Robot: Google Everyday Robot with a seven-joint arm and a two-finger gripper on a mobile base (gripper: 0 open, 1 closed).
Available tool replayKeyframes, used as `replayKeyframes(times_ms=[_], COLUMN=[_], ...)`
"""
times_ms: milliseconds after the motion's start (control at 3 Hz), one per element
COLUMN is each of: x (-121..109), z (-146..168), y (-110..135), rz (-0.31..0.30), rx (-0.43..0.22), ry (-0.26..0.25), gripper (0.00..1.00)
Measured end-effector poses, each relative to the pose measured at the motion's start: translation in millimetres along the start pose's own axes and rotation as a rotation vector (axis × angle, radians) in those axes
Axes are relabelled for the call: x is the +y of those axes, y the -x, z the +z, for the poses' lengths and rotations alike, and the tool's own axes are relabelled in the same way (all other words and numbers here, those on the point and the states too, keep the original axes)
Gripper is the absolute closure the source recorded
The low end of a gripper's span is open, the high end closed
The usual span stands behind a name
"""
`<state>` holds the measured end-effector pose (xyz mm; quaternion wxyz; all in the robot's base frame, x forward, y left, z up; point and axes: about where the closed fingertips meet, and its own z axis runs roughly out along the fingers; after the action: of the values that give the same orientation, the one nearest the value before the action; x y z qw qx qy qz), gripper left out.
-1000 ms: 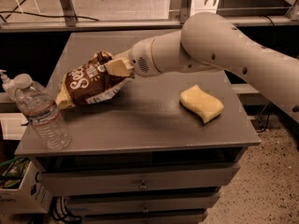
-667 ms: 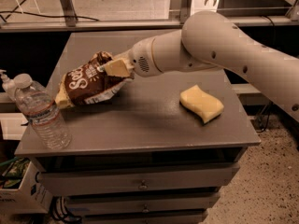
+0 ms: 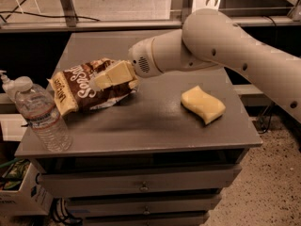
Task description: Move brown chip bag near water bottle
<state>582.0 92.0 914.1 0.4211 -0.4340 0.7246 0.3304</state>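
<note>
The white arm (image 3: 225, 51) reaches in from the right and stretches across the bench (image 3: 155, 126) toward its left edge. Its gripper (image 3: 112, 75) has the jaws open at the upper edge of the brown chip bag (image 3: 82, 92). The bag lies near the left edge, just beside the water bottle (image 3: 41, 117) at the front-left corner. The bag's white script and the bottle's label are not readable. A yellow sponge (image 3: 203, 105) lies toward the right edge.

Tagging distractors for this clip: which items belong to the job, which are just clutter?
Job: brown chip bag, released by the tool on the left half of the table; water bottle, front-left corner.
Clutter: yellow sponge, right side; pump bottle, beyond the left edge.
</note>
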Motion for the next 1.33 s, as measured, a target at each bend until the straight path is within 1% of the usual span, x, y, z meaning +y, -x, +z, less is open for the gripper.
replayKeyframes(times_ms=[333, 667, 1000, 1333], x=[-23, -23, -28, -50], z=[-21, -21, -25, -51], y=[-6, -6, -5, 2], rz=[-0.001, -0.002, -0.013, -0.049], rx=[0.015, 0.015, 0.029, 0.035], ry=[-0.036, -0.036, -0.053, -0.110], gripper=[0.00, 0.00, 0.00, 0.00])
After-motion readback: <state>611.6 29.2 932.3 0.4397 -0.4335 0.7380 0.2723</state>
